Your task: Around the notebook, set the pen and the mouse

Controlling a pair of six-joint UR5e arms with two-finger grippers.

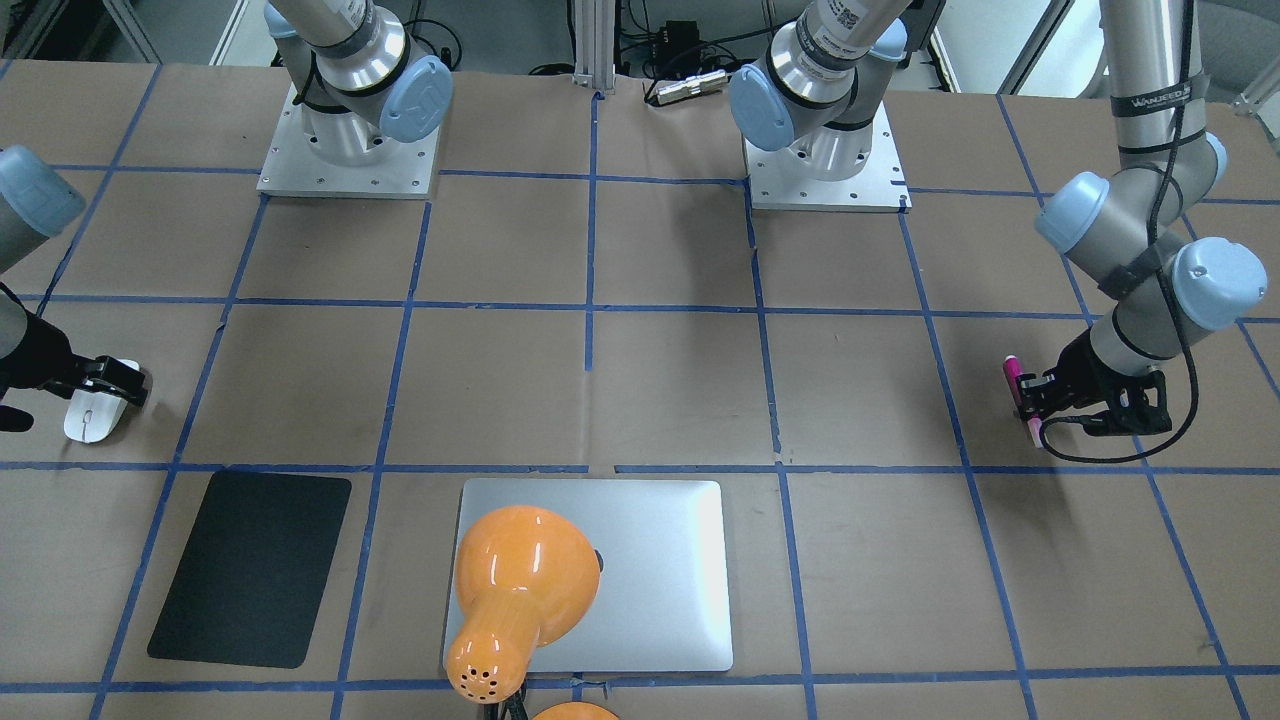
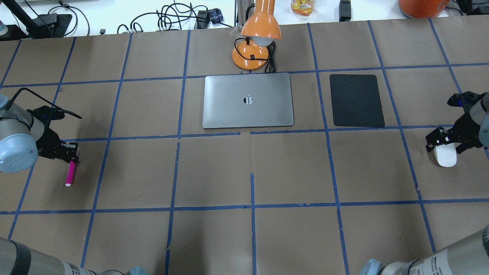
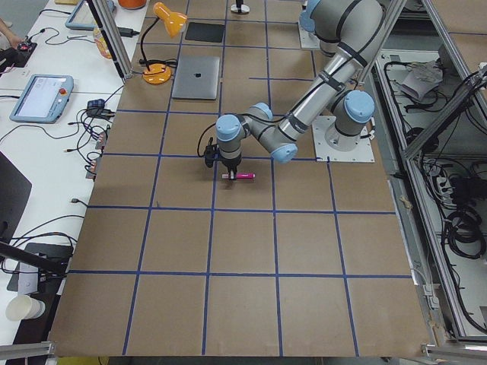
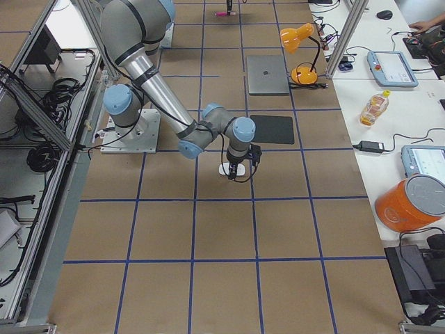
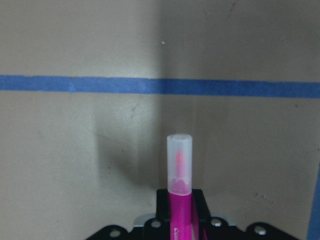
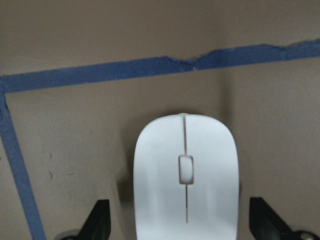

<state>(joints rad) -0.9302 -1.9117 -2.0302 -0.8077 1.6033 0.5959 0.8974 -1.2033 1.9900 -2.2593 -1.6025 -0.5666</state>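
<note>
- Your table point(image 2: 214, 172) is brown paper under a blue tape grid.
- Seen from overhead, the notebook point(image 2: 248, 101) lies closed at the far middle.
- The pen point(image 2: 70, 173) is well apart at its eight o'clock, with the left gripper point(image 2: 73, 154) clamped on it.
- The mouse point(image 2: 445, 158) sits near four o'clock, and the right gripper point(image 2: 446, 146) has its fingers apart, straddling it.
- You have a black mat point(image 2: 356, 100) at three and a lamp point(image 2: 259, 30) at twelve.
</note>
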